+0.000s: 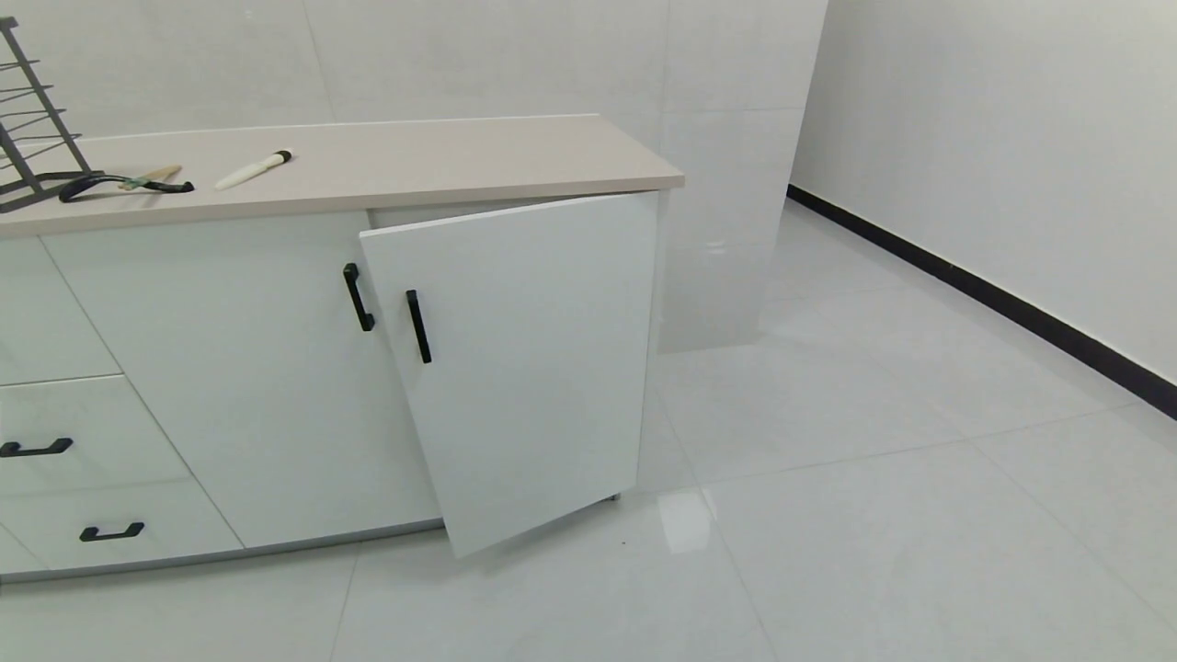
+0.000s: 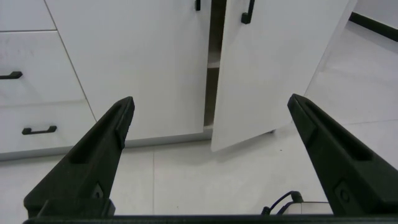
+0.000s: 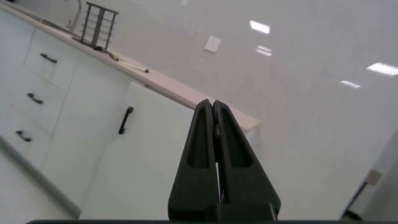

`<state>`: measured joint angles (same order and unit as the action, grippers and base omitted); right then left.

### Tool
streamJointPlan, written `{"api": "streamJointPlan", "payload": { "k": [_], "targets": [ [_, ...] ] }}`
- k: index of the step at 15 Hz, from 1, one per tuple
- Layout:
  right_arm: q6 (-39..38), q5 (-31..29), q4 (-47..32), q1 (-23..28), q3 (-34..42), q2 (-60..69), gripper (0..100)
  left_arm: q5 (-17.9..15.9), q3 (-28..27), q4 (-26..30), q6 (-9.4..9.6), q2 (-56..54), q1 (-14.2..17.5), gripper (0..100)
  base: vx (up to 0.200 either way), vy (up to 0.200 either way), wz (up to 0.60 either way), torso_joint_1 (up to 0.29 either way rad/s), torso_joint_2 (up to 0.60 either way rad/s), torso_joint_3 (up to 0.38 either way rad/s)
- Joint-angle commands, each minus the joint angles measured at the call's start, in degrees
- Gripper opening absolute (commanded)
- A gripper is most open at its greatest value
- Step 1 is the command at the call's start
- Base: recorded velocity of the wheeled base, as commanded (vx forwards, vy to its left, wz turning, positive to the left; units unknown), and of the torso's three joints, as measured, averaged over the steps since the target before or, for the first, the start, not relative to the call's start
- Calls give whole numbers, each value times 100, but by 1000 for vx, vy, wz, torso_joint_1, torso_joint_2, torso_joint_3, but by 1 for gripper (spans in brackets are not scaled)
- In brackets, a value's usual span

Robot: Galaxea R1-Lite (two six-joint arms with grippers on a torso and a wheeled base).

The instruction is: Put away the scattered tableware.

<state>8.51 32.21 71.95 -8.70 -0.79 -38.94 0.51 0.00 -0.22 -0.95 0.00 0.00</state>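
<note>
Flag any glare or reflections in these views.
Head view: a bright reflected patch on the glossy floor beside the open cabinet door. Right wrist view: light patches mirrored on the shiny wall. Left wrist view: even light, no glare on the floor.

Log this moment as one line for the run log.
cabinet door: ajar | white-handled utensil: lying on countertop | left gripper: open, empty | right gripper: shut, empty

Dark wire rack (image 1: 32,119) on the left end of a beige stone countertop (image 1: 441,161), black-handled utensil (image 1: 129,185) just beside it, cream-handled utensil (image 1: 250,171) to the right, white cabinet door (image 1: 524,359) ajar beneath the right end, white drawers (image 1: 55,418) lower left.
</note>
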Motion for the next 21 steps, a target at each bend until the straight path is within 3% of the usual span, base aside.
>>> {"api": "streamJointPlan", "payload": {
  "k": [1,2,5,7,9,12,13,21],
  "targets": [
    [-244,-250,-1640,492,70,2452,0,2,0,-4,-2,0,0,100,0,0,0,0,0,0],
    [-324,-435,-2493,572,62,3147,0,2,0,-4,-2,0,0,100,0,0,0,0,0,0],
    [-438,-610,-3547,853,79,3586,0,2,0,-4,-2,0,0,100,0,0,0,0,0,0],
    [-737,-1990,-5956,879,79,3823,0,2,0,-4,-2,0,0,100,0,0,0,0,0,0],
    [-807,-2562,-7212,879,0,3832,0,2,0,-4,-2,0,0,100,0,0,0,0,0,0],
    [-816,-2931,-7248,888,53,3823,0,2,0,4,-2,0,0,100,0,0,0,0,0,0],
    [-851,-3335,-7221,888,70,3832,0,2,0,4,-2,0,0,100,0,0,0,0,0,0],
    [-860,-3159,-7230,879,70,3832,0,2,0,4,-2,0,0,100,175,175,0,3,-1,4]
  ]
}}
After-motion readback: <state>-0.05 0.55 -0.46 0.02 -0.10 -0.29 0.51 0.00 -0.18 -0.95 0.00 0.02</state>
